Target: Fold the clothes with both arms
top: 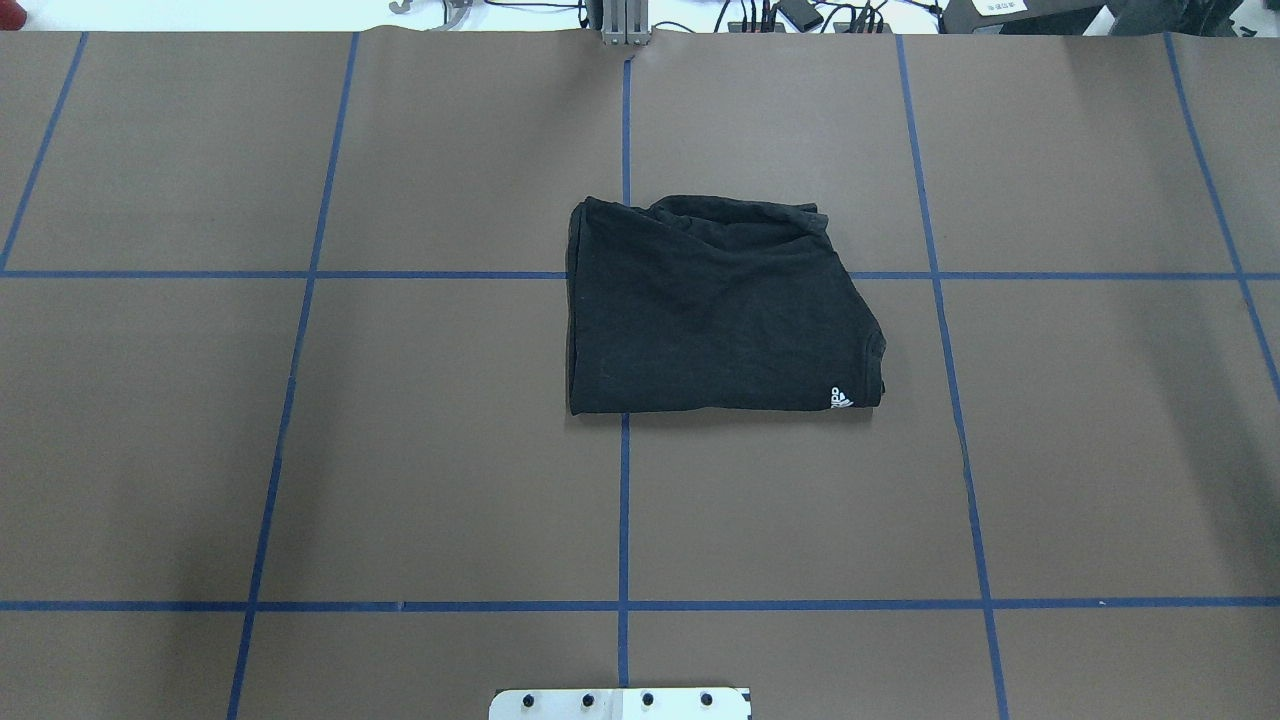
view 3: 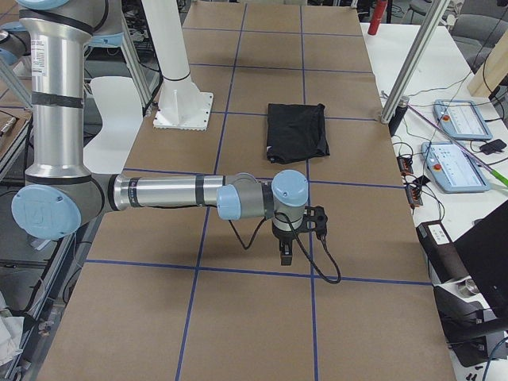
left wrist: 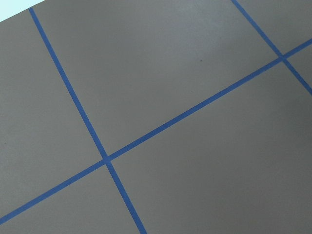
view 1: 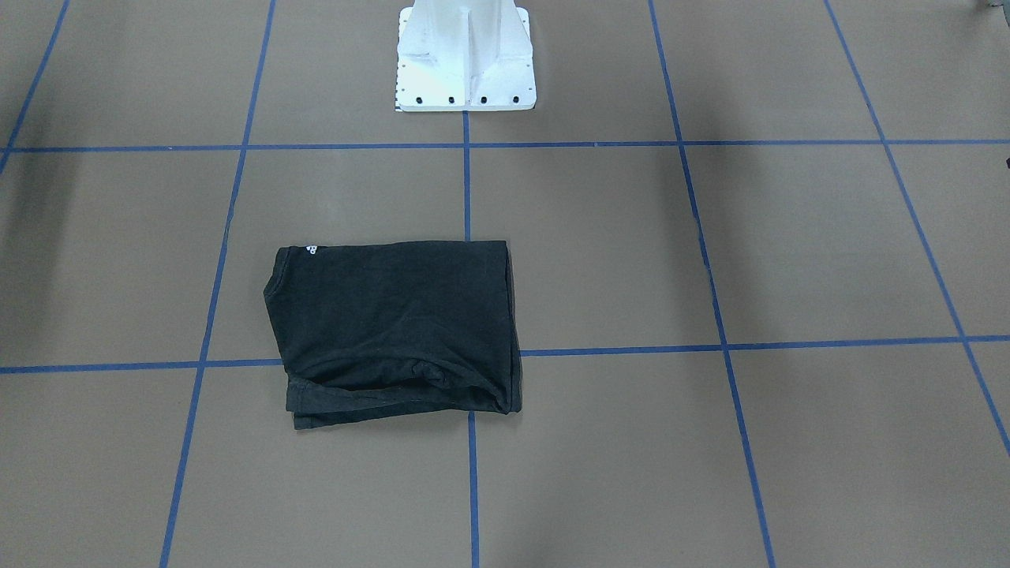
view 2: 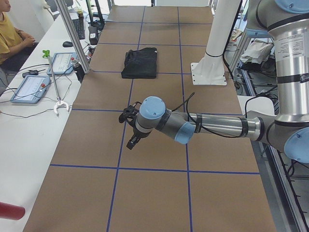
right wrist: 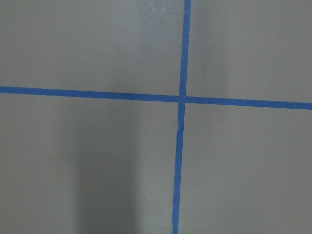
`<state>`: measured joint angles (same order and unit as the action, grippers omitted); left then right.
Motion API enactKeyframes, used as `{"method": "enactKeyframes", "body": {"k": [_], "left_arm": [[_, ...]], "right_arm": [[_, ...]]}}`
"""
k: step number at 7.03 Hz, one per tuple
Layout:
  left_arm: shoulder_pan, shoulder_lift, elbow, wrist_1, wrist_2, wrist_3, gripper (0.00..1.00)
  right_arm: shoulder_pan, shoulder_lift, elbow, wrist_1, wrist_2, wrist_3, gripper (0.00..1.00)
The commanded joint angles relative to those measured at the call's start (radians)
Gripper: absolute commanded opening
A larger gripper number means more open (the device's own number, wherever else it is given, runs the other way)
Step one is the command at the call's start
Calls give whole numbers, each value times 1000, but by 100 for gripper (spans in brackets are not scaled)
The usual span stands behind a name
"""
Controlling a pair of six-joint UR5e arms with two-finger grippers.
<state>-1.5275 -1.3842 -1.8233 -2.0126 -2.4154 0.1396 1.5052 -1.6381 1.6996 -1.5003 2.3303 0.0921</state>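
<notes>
Seemingly done: the black short-sleeved T-shirt [top: 715, 310] lies folded at the middle of the brown tabletop [top: 450, 450]; the black left gripper [view 2: 130, 143] and right gripper [view 3: 285, 254] hang near its opposite ends, both empty, open or closed impossible to tell; any tidying should pinch the rumpled far edge evenly

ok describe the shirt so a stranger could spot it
On the brown table with blue tape lines, find the white base plate at the robot's edge. Straight out from it lies the black T-shirt, folded into a rough rectangle. It is the only cloth there, with a white logo at one corner.
</notes>
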Motion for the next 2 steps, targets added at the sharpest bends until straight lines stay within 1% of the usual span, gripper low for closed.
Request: {"method": "enactKeyframes", "body": {"k": [1, 2], "left_arm": [[0, 1, -13, 0, 1, 0, 100], [1, -1, -14, -2, -1, 0, 100]], "right_arm": [[0, -3, 8, 0, 0, 0, 100], [0, -6, 8, 0, 0, 0, 100]]}}
